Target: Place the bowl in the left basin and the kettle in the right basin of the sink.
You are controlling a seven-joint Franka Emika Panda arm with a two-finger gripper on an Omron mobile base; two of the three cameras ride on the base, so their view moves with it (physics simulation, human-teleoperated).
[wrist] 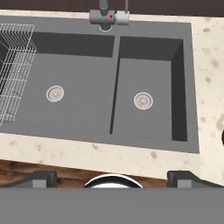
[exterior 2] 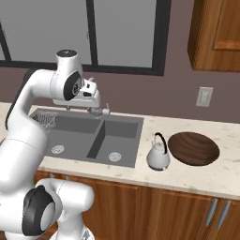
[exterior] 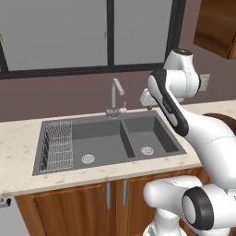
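We see a speckled beige counter [exterior 2: 197, 180] with the dark-grey sink [exterior 2: 124, 119] set into it; to the sink's right the kettle [exterior 2: 158, 153] stands upright, just beside the bowl [exterior 2: 194, 148].

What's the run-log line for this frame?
end effector: open, above sink | kettle, bowl: on counter | basins: no items placed

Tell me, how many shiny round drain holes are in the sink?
2. One round metal drain sits in the wide dark-grey left basin, beside the white wire rack. The other round metal drain sits in the smaller, squarer right basin. None look hidden.
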